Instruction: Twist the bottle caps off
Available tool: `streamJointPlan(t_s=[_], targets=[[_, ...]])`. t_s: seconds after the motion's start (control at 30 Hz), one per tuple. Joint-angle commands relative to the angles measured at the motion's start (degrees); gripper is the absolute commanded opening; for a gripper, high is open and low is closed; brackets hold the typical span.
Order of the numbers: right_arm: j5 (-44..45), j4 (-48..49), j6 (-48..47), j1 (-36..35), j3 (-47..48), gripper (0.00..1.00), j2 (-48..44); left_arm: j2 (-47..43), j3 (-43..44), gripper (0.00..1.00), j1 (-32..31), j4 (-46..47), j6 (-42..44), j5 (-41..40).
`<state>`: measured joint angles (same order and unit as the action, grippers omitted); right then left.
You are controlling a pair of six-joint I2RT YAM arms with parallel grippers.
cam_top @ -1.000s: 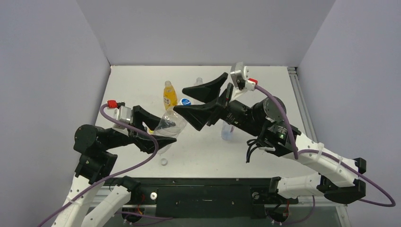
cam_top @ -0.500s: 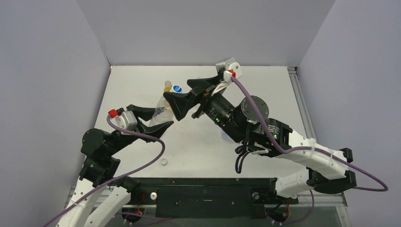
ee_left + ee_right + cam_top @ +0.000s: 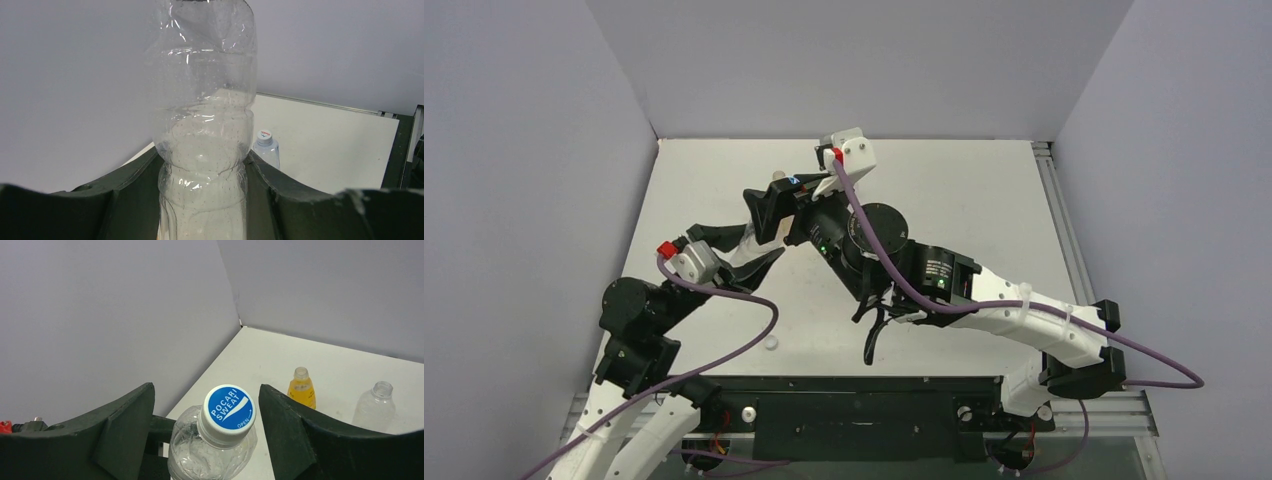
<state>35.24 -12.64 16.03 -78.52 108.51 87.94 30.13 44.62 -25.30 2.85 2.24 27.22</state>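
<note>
— Where is the bottle [image 3: 202, 125] over the bench [image 3: 984, 190]?

— Over the left half. The left gripper [image 3: 742, 250] is clamped on its waist and presses the clear wall in. The neck is up, and in the top view it seems tipped a little toward the right arm.

— And the right gripper [image 3: 206, 405]?

— It reaches across from the right, above the left one. Its fingers [image 3: 125, 425] are apart, one on each side of the cap [image 3: 229, 407].

— Centred?

— Not quite. In the right wrist view the cap sits close to the right-hand finger [image 3: 295, 430], with a wide gap to the other. I cannot tell whether it touches.

— So what does the twist turn on?

— As I read it, on the axis. The cap's axis runs along the bottle's length, and the right gripper looks down on it at a slant. It should shut square on the cap's rim and turn about that axis while the left gripper keeps the body from turning.
</note>
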Motion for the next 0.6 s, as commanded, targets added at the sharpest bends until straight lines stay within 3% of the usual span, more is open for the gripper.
streamJointPlan(t_s=[0.0,0.3,0.57], targets=[[3.4,2.2,0.6,-0.7,3.0,0.68,-0.1,-0.7,0.1,0.0,0.2,2.5,1.0,0.1],[1.6,4.8,2.3,-0.8,1.1,0.5,-1.0,-1.1,-0.3,0.0,0.2,2.5,1.2,0.0],[1.4,6.8,2.7,-0.8,-1.5,0.27,-2.5,-1.2,-0.5,0.0,0.2,2.4,1.3,-0.2]])
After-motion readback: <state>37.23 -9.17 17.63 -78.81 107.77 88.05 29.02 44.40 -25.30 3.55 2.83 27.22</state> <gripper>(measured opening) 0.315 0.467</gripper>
